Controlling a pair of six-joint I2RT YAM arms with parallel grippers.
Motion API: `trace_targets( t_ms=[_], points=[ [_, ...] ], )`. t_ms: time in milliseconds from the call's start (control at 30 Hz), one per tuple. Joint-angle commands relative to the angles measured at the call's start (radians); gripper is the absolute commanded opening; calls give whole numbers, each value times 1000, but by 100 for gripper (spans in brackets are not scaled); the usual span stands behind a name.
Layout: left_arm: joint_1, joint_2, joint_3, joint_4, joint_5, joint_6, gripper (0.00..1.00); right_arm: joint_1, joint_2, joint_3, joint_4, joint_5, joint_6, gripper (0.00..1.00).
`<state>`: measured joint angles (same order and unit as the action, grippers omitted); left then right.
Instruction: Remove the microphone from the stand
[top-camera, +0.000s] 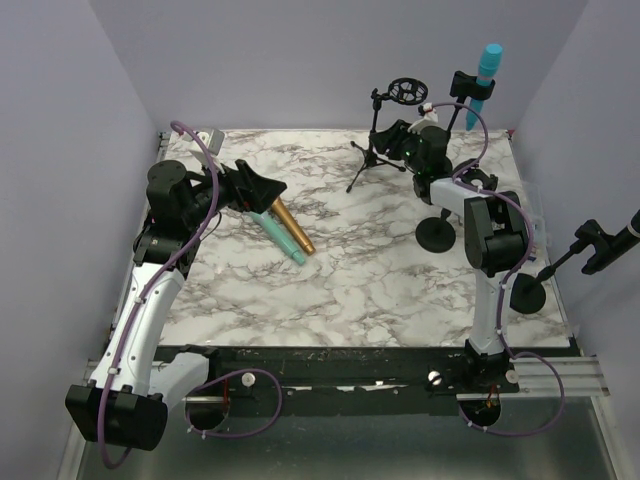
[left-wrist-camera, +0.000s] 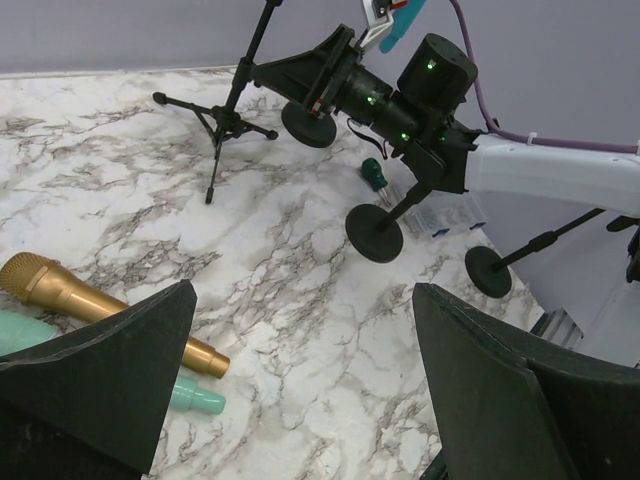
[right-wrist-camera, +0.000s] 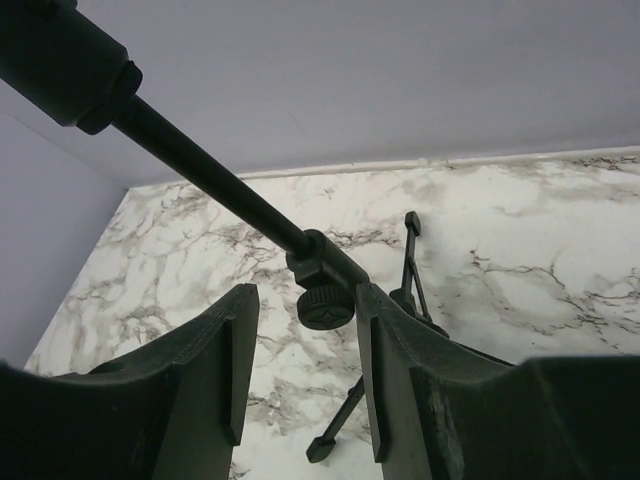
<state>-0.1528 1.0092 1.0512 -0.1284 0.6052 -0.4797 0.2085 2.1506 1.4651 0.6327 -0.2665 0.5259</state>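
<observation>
Fingers of the left hand (left-wrist-camera: 302, 300) stand wide apart, holding nothing; a gold mic (left-wrist-camera: 95, 300) and a teal mic (left-wrist-camera: 195, 397) lie on the table (left-wrist-camera: 300, 250) just below and to its left. Right hand (right-wrist-camera: 307, 300), fingers apart, straddles the knobbed joint (right-wrist-camera: 322, 275) of a tripod stand (top-camera: 372, 150). Blue mic (top-camera: 489, 65) sits in a clip (top-camera: 466, 86), above and right of that hand.

a lab test booth: marble-print table (top-camera: 400, 300) enclosed by plain lavender walls (top-camera: 300, 60).
</observation>
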Motion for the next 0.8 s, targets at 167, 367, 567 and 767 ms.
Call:
trace_targets(
  t_ms=[167,367,567,767],
  points=[
    [-5,0,-7,30,39,0,93,-1,14,18,-23,12,-49,42],
    [-5,2,-8,33,42,-2,93,4,14,40,-74,9,-125,22],
    [-5,1,-11,35,44,-3,93,15,16,50,-126,39,-206,37],
    [-5,0,-12,36,42,-3,93,16,30,67,-137,32,-209,22]
  ],
)
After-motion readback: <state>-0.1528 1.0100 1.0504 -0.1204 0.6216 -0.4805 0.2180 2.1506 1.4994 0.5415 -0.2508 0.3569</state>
